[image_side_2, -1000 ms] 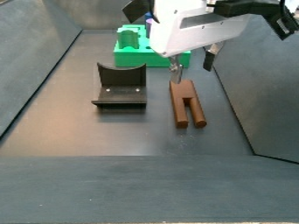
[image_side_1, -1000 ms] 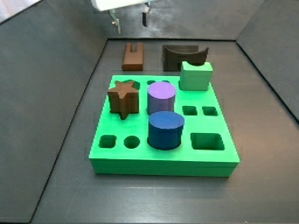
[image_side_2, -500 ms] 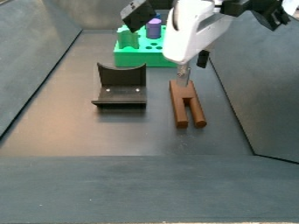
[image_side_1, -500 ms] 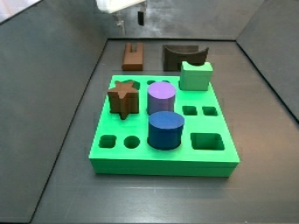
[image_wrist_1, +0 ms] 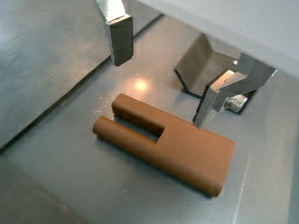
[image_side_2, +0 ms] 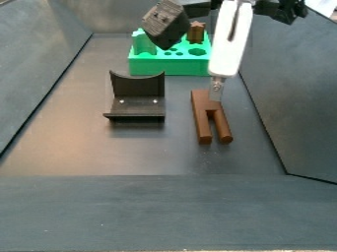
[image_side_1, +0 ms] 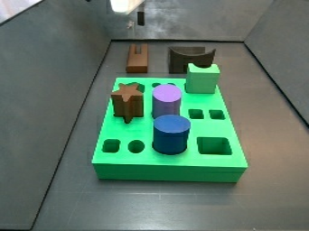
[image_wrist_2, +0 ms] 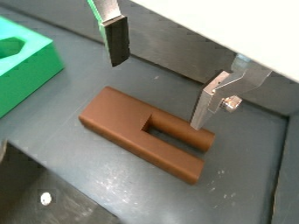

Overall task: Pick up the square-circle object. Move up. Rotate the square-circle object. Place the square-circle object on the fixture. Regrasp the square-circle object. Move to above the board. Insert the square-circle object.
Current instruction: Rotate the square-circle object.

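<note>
The square-circle object (image_wrist_1: 176,149) is a brown bar with a slot between two equally long prongs. It lies flat on the dark floor in both wrist views (image_wrist_2: 128,127) and both side views (image_side_1: 137,59) (image_side_2: 208,116). My gripper (image_wrist_1: 162,91) hangs open above it with nothing between the fingers, one finger (image_wrist_2: 114,39) on each side. In the side views the gripper (image_side_2: 216,89) hovers just over the bar's far end. The fixture (image_side_2: 134,96) stands beside the bar, apart from it. The green board (image_side_1: 169,170) lies further off.
The board holds a brown star peg (image_side_1: 126,97), a purple cylinder (image_side_1: 167,95) and a blue cylinder (image_side_1: 171,133). A pale green notched block (image_side_1: 201,78) stands at its far edge near the fixture (image_side_1: 187,56). Sloped grey walls (image_side_1: 72,90) enclose the floor.
The gripper has turned about its vertical axis over the bar, so its body now looks narrow in a side view. The bar, the fixture and the board have not moved.
</note>
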Motion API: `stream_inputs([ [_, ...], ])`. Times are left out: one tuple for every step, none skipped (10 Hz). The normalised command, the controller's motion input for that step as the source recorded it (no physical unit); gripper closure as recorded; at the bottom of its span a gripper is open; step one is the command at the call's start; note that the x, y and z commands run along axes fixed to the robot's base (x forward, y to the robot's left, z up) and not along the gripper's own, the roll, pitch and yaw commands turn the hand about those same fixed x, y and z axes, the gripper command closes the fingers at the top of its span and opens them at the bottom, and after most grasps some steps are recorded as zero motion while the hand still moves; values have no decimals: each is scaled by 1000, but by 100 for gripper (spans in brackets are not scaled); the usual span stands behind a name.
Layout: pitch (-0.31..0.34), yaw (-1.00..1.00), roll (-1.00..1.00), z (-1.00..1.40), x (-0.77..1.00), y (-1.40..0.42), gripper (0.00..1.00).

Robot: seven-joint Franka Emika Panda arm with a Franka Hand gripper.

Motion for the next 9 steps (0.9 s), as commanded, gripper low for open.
stream_inputs([
  [-2,1000,-1,-37,34,-1,0],
  [-2,1000,-1,-37,34,-1,0],
  [-2,1000,-1,-37,34,-1,0],
  [-2,1000,-1,-36,33,-1,0],
  [-3,1000,-1,-36,33,-1,0],
  [-3,1000,-1,-36,33,-1,0],
  [-3,1000,-1,-35,33,-1,0],
  [-3,1000,-1,-35,33,-1,0],
  [-3,1000,-1,-34,33,-2,0],
])
